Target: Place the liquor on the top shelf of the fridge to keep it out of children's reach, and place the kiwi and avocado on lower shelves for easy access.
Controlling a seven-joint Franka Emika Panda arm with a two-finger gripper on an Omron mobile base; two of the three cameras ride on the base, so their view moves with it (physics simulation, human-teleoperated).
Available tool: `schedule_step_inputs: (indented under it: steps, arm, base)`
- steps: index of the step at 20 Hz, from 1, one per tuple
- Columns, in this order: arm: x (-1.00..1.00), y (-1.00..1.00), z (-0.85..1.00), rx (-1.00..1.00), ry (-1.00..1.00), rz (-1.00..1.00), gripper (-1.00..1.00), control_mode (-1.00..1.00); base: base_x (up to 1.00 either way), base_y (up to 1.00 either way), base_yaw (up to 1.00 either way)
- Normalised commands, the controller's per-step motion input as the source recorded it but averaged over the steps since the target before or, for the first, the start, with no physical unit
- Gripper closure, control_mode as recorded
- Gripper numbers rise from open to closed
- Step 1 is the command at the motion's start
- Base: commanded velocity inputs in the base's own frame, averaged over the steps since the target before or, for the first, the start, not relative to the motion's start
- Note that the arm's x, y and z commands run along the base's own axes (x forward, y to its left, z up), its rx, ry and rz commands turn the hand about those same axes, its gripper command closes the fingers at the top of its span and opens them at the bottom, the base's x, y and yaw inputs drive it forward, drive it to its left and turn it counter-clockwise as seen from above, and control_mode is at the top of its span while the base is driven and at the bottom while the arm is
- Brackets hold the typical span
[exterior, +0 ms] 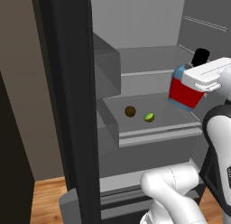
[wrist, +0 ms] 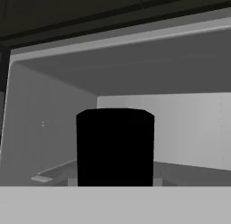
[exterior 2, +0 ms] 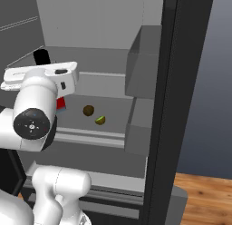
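grip: my gripper [exterior: 195, 85] is clamped on the liquor [exterior: 186, 91], around its upper body; black cap sticks up just ahead of my fingers.
bottle pose: tilted, carried in the air inside the fridge [exterior: 72, 105], nothing under its base.
top shelf [exterior: 144, 74]: ahead of me, higher than the bottle's base.
kiwi [exterior: 130, 111], avocado [exterior: 149, 117]: below and off to my side, on the lower shelf [exterior: 153, 128], close together, apart from the bottle.
risk: base could clip the shelf edge if I push in too low; releasing while tilted could tip the bottle down onto the fruit.
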Motion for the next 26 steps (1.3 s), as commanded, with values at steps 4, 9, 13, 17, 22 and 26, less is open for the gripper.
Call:
schedule_step_inputs:
  steps: [4,9,13,17,22,26]
  arm:
    - [0.13,0.00,0.26,0.18,-0.30,0.00,1.00,-1.00]
    - [0.14,0.00,0.50,0.09,-0.14,0.00,1.00,-1.00]
    - [0.14,0.00,0.64,0.00,0.00,-0.02,1.00,-1.00]
    - [0.18,0.00,0.42,0.00,0.04,-0.06,1.00,-1.00]
    - [0.25,0.00,0.06,0.00,0.05,-0.01,1.00,-1.00]
    - [0.32,0.00,0.00,0.00,0.00,0.00,1.00,-1.00]
  base:
    - [0.00,0.00,0.00]
    - [0.00,0.00,0.00]
    - [0.00,0.00,0.00]
    - [0.00,0.00,0.00]
    - [0.00,0.00,0.00]
    - [0.00,0.00,0.00]
